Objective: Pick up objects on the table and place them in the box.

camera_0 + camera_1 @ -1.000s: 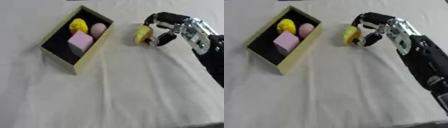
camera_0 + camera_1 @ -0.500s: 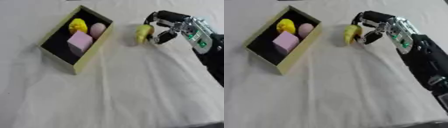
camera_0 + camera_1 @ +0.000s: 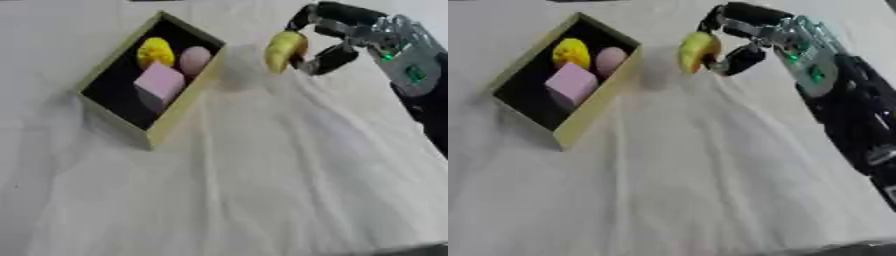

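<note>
The right hand (image 3: 350,37) has its fingers and thumb curled round a yellow banana-shaped object (image 3: 284,49), pinching it just above the white cloth (image 3: 262,175); to the fingers' left, near but apart, lies the box (image 3: 179,117), holding a yellow piece (image 3: 155,51), a pink oval (image 3: 194,59) and a pink block (image 3: 157,85).

My right hand (image 3: 337,35) reaches in from the table's right side. Its fingers and thumb are curled in a pinch, forearm angled up.
</note>
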You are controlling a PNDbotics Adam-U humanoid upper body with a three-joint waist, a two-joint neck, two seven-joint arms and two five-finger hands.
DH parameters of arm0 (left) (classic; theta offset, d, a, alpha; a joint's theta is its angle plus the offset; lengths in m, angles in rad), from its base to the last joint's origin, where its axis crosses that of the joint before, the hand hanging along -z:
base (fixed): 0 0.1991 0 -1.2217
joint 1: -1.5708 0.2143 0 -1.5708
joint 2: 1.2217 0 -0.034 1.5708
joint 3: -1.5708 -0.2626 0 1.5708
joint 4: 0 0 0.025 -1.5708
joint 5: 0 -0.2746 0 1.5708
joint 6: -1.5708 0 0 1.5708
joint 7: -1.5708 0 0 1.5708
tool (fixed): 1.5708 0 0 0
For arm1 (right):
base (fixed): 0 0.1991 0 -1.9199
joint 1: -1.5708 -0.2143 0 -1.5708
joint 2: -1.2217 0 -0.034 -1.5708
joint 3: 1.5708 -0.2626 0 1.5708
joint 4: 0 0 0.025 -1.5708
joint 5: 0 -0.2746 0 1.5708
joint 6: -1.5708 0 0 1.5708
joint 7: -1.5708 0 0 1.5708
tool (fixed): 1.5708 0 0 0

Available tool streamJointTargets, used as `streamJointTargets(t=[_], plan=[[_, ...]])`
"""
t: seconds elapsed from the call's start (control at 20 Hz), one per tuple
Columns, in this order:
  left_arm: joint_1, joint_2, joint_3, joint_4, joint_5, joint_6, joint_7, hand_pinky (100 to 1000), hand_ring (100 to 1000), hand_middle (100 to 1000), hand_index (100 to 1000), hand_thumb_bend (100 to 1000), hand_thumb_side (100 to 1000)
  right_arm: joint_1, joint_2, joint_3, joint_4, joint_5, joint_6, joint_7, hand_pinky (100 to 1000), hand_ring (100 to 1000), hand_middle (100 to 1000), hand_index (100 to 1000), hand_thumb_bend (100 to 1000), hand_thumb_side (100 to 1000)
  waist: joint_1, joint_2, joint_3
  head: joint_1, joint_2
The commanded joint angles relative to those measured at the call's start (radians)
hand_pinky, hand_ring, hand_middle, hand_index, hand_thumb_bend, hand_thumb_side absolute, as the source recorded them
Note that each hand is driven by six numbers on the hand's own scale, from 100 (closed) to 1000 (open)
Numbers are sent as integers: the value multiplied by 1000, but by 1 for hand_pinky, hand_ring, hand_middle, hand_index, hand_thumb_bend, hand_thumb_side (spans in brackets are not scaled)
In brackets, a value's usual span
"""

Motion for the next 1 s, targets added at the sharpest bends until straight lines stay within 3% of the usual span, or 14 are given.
streamJointTargets(t=[0.05,0.1,0.15,0.2,0.75,1.0], plan=[[-11,18,-1,-16,1,-1,-3,736,768,729,884,156,568,-50,1,3,-37,-22,19,8,800,795,492,641,100,100,0,-27,0,-4,1],[-11,17,-2,-16,1,-1,-4,736,768,729,884,156,568,-66,17,9,-40,-24,21,11,799,794,491,641,100,100,0,-28,2,-7,1],[-12,17,-3,-16,2,-2,-4,737,768,730,884,156,567,-78,29,13,-41,-24,24,13,796,792,491,641,100,207,0,-28,3,-8,1],[-13,16,-3,-16,2,-2,-5,736,769,730,884,158,566,-93,47,18,-41,-24,25,16,794,791,490,640,100,100,0,-28,5,-11,1],[-53,5,-5,-16,-12,-30,4,739,771,731,883,186,518,-186,229,52,59,63,30,-5,789,790,487,641,100,100,-8,-22,38,-42,-9],[-78,-3,-15,-16,-17,-45,4,739,772,732,881,190,513,-202,313,39,146,146,18,-64,790,792,489,643,100,100,-10,-10,60,-58,-18]])
